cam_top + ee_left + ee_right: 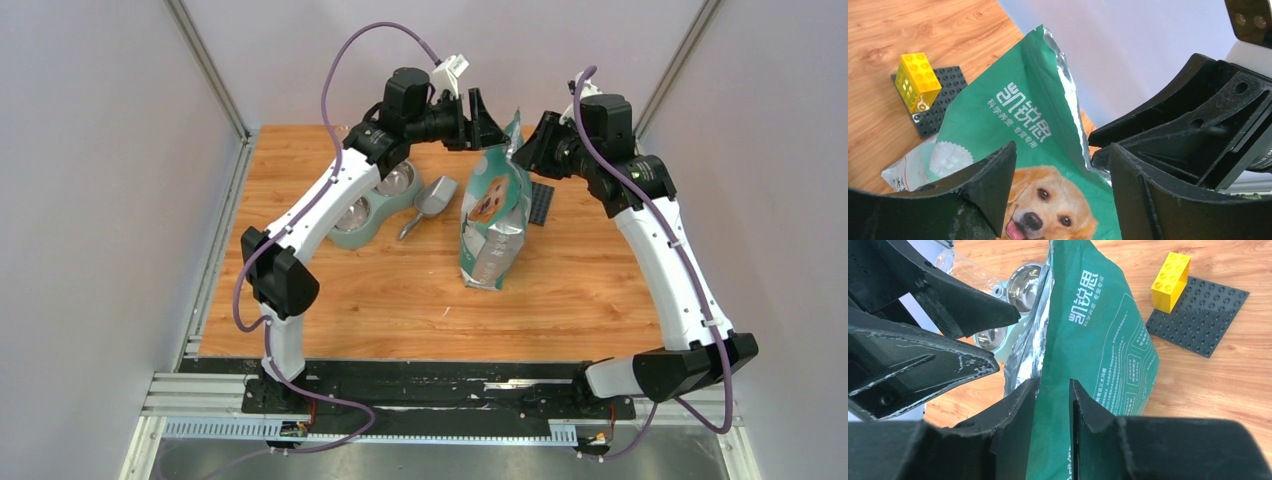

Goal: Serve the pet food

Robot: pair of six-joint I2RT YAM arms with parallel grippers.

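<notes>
Bag not gripped at the top, nothing served yet.

Our right claw (pixel 1053 390) is around one lip of the bag (pixel 492 215), with its fingers still part open. Our left claw (pixel 1062 150) is spread wide just across from it, facing the other lip, and we cannot tell whether it touches. We see no pet food and judge it sits inside the bag, below both claws. The bowls (pixel 365 215), out past the left claw, shine empty. The scoop (pixel 432 200) lies on the tabletop (pixel 400 300) between bowls and bag. By our reckoning, what remains is parting the mouth, getting food out and filling a bowl.
</notes>
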